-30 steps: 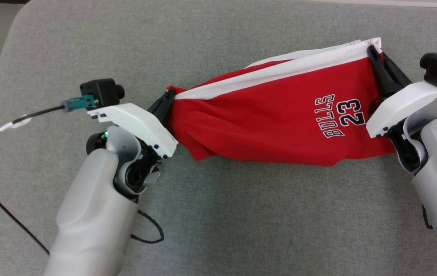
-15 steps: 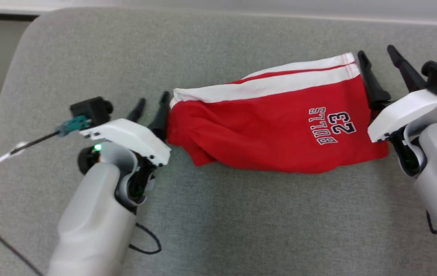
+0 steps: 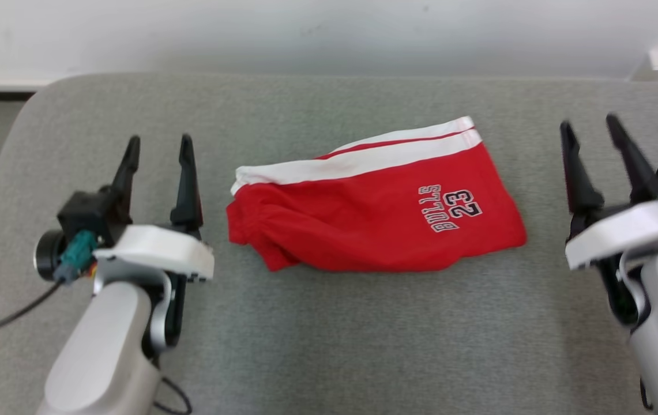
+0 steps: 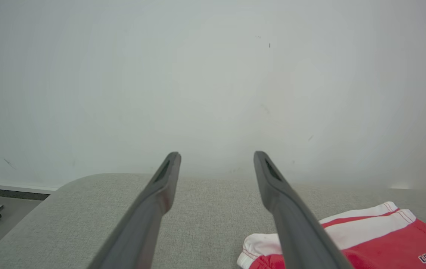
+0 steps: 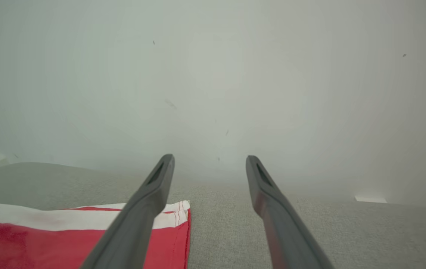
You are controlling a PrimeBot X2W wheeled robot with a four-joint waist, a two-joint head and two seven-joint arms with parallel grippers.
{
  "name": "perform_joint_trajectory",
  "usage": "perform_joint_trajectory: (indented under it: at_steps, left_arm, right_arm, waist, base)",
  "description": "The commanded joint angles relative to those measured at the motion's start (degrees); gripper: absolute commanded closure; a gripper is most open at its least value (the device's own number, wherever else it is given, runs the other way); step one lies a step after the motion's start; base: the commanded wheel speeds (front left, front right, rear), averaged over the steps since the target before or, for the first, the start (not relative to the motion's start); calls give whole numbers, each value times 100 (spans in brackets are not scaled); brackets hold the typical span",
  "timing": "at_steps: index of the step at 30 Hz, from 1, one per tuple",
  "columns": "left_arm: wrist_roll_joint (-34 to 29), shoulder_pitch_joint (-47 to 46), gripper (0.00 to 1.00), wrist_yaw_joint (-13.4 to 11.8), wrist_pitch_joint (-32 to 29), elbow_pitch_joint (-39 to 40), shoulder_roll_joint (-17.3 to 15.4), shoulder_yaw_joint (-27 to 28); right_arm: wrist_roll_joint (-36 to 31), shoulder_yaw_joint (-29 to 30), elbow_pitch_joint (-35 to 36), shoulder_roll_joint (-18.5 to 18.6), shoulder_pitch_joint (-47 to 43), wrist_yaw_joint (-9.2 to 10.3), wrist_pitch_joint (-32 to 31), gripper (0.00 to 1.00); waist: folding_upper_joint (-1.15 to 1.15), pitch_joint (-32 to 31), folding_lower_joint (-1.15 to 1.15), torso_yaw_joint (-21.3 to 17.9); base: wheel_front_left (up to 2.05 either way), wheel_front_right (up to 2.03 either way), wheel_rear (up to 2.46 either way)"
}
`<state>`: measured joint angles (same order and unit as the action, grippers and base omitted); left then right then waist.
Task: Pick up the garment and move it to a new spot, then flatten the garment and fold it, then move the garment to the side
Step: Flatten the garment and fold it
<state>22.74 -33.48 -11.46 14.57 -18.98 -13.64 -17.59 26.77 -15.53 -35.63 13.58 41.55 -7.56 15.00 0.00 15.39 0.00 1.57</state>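
While the left claw (image 3: 159, 139) and the right claw (image 3: 588, 121) both stand open, gripping nothing, the red shorts (image 3: 375, 225) lie flat between them on the grey cloth-covered worktop (image 3: 329, 334), toward its far edge. The shorts touch neither claw, and their white stripe faces that far edge.

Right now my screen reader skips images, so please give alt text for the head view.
Red shorts with white stripes lie on a grey cloth-covered worktop, between the open left claw and open right claw, neither touching them.
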Motion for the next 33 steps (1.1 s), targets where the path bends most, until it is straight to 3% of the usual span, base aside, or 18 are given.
perform_joint_trajectory:
  at_steps: [1, 16, 33]
  left_arm:
    - [-88, 190, 0, -64, 13, 93, -96, -16]
    - [-17, 1504, 0, -405, -173, 801, -416, 10]
    - [-25, 1347, 0, -456, -215, 1059, -463, -35]
  right_arm:
    - [-96, 86, 152, -26, -259, 18, -42, 0]
    - [-512, 784, 2289, -578, -2162, 18, -1025, 0]
    - [-632, 1081, 2846, -696, -2263, 17, -1432, 0]
  waist:
    - [0, -132, 0, -148]
    - [0, -312, 0, -520]
    - [0, -111, 0, -404]
  base:
    - [0, 0, 0]
    - [0, 0, 0]
    - [0, 0, 0]
